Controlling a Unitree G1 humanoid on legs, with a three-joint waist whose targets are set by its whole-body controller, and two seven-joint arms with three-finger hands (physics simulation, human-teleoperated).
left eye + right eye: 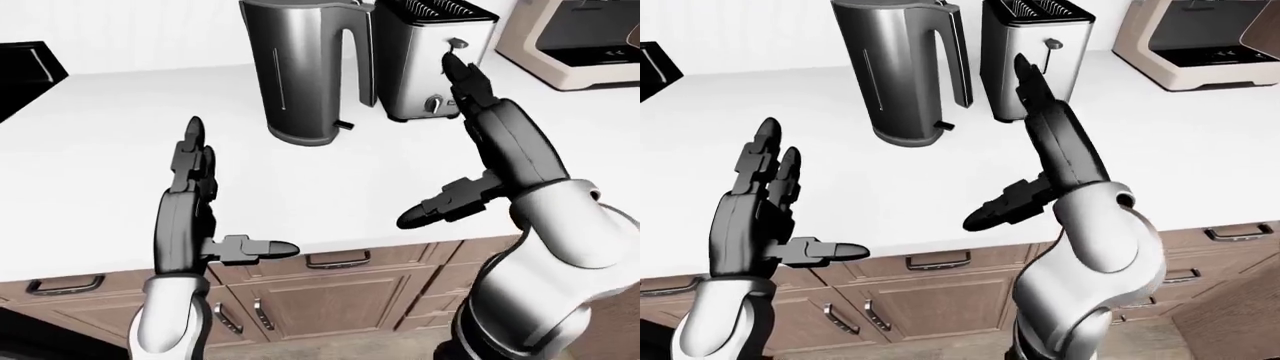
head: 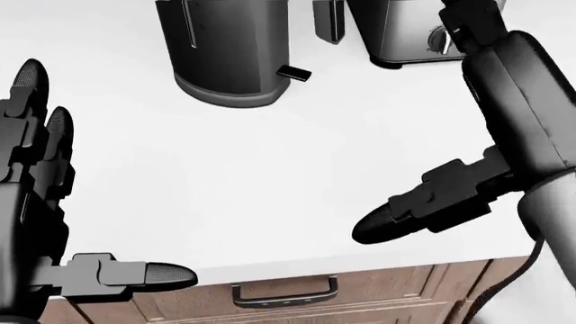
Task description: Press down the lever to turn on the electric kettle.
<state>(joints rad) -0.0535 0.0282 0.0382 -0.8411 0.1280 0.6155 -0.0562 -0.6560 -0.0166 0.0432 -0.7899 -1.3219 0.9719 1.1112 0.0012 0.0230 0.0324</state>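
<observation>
A steel electric kettle (image 1: 303, 67) stands on the white counter (image 1: 110, 142) near the top middle of the left-eye view. Its small black lever (image 1: 345, 124) sticks out at the base, below the handle; the head view shows the lever (image 2: 294, 72) too. My right hand (image 1: 455, 142) is open, fingers stretched up toward the toaster, thumb (image 1: 440, 206) pointing left. It hovers to the right of the kettle, apart from it. My left hand (image 1: 215, 195) is open and empty, lower left of the kettle, above the counter's near edge.
A steel toaster (image 1: 432, 56) stands right beside the kettle. A beige appliance (image 1: 575, 41) sits at the top right. A black object (image 1: 25, 71) is at the left edge. Wooden drawers with handles (image 1: 335, 261) run below the counter.
</observation>
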